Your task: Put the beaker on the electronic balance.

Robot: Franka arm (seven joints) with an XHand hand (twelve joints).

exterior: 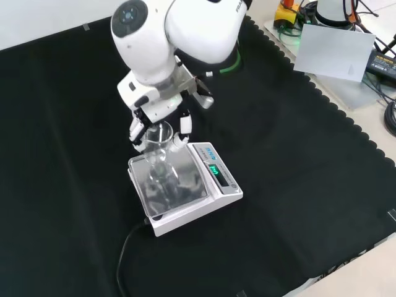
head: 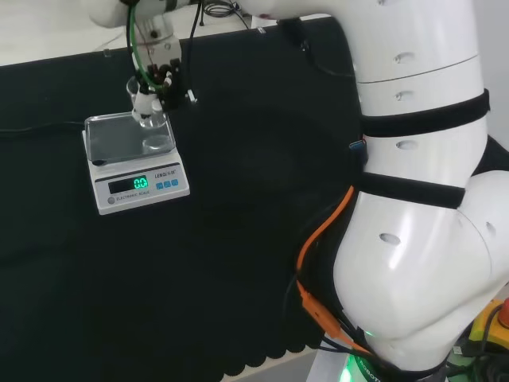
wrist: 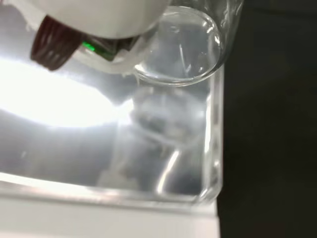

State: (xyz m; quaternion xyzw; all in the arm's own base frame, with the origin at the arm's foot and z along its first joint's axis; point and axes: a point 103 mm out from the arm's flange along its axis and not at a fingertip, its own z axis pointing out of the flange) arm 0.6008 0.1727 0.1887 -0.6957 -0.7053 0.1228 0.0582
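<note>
Robot hand (exterior: 159, 127) has its fingers curled round the clear beaker (exterior: 158, 143), held over the far edge of the electronic balance (exterior: 213, 197) pan (display reads 0); lowering and release seem left

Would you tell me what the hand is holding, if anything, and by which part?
The hand holds a clear beaker by its upper side wall, over the balance pan.

— anything readable showing here?
— the electronic balance (head: 135, 163) is glowing with green digits on its front panel in the head view, but i'm not reading off displays or print.
— and in the front view?
— the same green glow is showing.
</note>
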